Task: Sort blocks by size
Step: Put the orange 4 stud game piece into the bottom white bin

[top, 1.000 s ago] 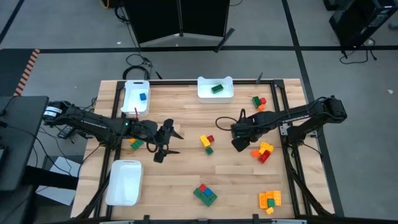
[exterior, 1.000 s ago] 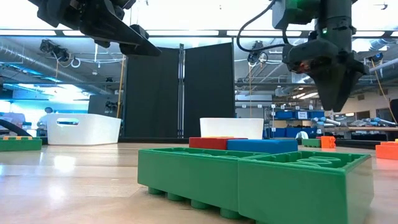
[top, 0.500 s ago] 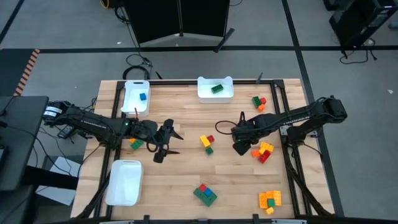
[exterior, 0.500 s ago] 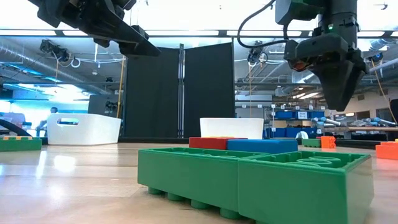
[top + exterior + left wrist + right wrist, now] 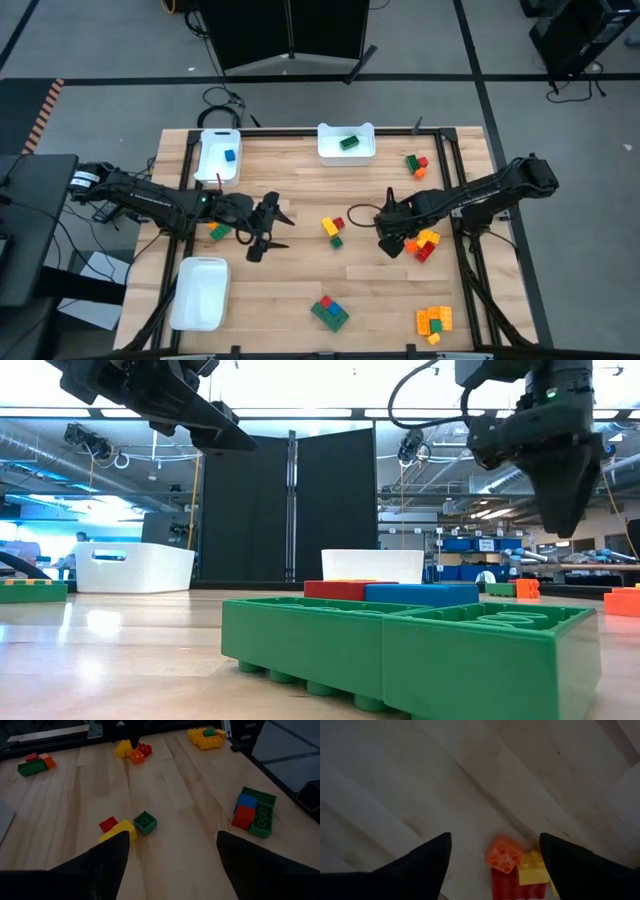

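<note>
The right hand (image 5: 392, 243) hangs over the bench (image 5: 300, 290) with its fingers (image 5: 425, 865) spread apart and holding nothing. Just beside it lies a small cluster of blocks (image 5: 422, 243), orange, yellow and red, between the fingertips in the right wrist view. The left hand (image 5: 262, 232) waits on the other side, also spread apart and empty. Near it lie a red, yellow and green group (image 5: 125, 825) and a green piece (image 5: 218, 231).
</note>
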Controlling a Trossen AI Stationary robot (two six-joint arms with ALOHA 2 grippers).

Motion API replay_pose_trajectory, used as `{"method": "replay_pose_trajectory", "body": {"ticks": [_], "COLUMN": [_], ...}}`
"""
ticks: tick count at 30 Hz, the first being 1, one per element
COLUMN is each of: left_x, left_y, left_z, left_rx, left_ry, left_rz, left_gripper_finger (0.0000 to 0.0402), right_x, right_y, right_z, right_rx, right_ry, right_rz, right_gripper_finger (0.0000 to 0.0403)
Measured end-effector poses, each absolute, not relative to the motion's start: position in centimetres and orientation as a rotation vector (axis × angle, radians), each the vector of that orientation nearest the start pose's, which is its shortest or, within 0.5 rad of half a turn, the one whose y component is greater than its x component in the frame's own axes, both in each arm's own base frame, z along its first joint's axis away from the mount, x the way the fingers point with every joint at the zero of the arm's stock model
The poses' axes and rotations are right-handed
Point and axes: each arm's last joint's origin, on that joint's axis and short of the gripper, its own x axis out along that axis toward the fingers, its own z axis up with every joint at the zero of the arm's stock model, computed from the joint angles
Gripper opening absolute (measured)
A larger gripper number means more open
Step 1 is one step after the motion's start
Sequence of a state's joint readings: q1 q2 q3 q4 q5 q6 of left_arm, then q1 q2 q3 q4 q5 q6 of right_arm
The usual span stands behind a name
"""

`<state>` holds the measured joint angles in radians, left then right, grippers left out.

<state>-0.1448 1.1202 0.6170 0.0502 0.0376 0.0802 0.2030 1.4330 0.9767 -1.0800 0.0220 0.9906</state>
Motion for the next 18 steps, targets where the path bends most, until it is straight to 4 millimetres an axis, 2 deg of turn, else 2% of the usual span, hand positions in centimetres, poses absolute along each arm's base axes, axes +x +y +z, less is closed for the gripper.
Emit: {"method": "replay_pose_trajectory", "body": {"ticks": [8, 15, 18], "left_x": [23.3, 23.3, 23.3], "left_y": [-3.5, -3.4, -3.4], "left_z": [23.3, 23.4, 23.4], "left_rx": [0.069, 0.041, 0.041], "left_ry": [0.449, 0.446, 0.445], "left_rz": [-0.189, -0.151, -0.142], "left_gripper_finger": [0.031, 0.031, 0.031], "right_x": [22.0, 21.3, 21.0], "right_y": [6.3, 6.1, 6.0], "right_z": [19.7, 17.8, 16.7], "right_rx": [0.383, 0.321, 0.347], "right_ry": [1.525, 1.572, 1.598], "right_rz": [-0.369, -0.331, -0.296], "right_gripper_finger": [0.0314, 0.0282, 0.0269]}}
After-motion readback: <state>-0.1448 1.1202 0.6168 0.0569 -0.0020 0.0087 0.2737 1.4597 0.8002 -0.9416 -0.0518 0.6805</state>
